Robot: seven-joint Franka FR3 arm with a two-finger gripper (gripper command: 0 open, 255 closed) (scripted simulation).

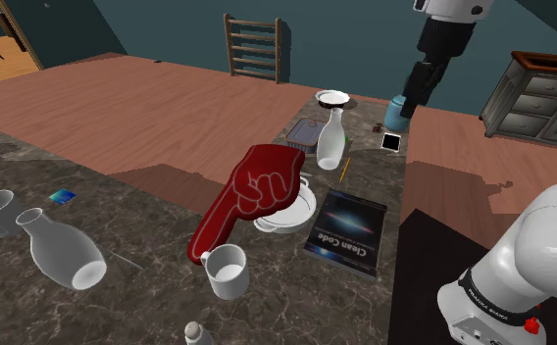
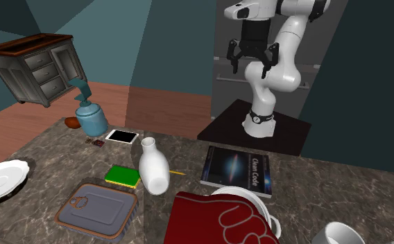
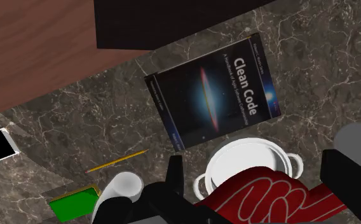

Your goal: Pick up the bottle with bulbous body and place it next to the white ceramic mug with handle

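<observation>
Nothing done yet. Your gripper (image 2: 252, 64) hangs high over counter (image 1: 139, 211), fingers spread wide, empty. White bulbous bottle (image 1: 330, 137) stands upright beside tray (image 1: 304, 131), well apart from white mug (image 1: 226, 271); red foam hand (image 1: 252, 196) lies between. You still owe: descend, grasp, carry, place.

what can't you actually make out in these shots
Mug, second exterior view: cut off by the bottom edge, handle unseen.
Pot, shoulder view: largely covered by the red foam hand, so its contents can't be told.
Bottle, wrist view: its neck is hidden behind the gripper; just the lower body is clear.
</observation>
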